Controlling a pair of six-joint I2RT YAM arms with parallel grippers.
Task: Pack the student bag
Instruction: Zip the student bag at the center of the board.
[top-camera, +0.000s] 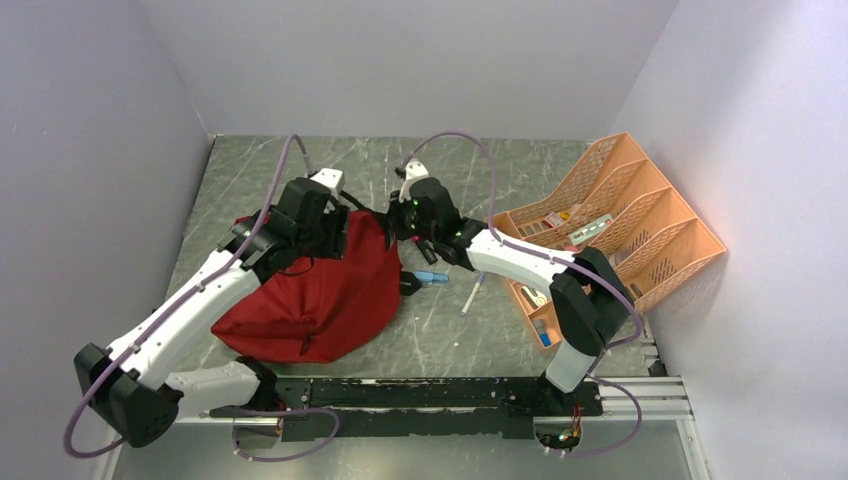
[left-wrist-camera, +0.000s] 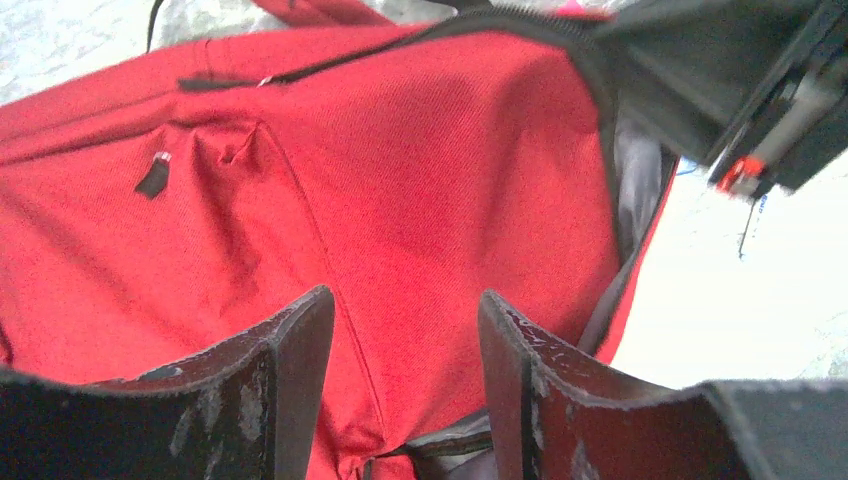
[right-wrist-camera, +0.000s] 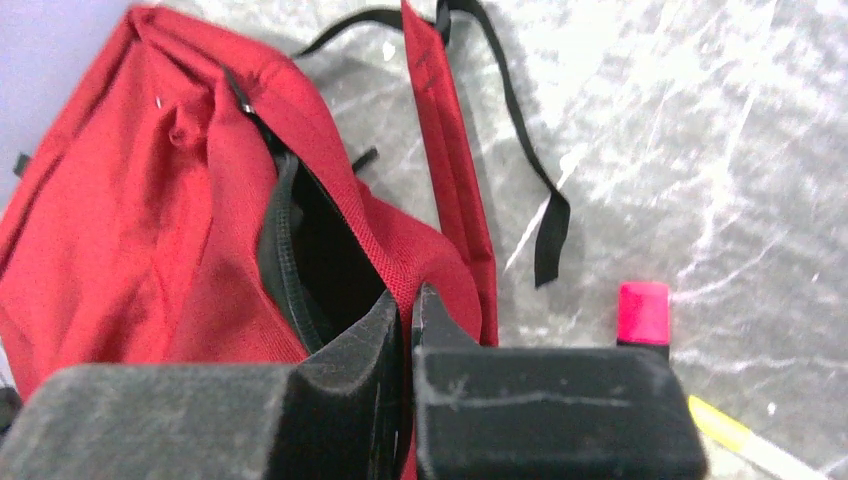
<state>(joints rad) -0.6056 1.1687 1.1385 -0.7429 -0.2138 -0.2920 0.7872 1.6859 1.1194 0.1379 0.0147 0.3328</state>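
Here the student bag (top-camera: 310, 300) is found left of centre. The left gripper (left-wrist-camera: 405, 320) is part open over its fabric, nothing held. The right gripper (right-wrist-camera: 410, 310) is pressed together at the zip rim. If the soft cloth is left unsupported, the mouth may sag closed.

The student bag (top-camera: 320, 295) fills the centre left, and the orange organiser (top-camera: 625, 235) walls off the right. Bare table (top-camera: 540, 165) lies open along the top edge.
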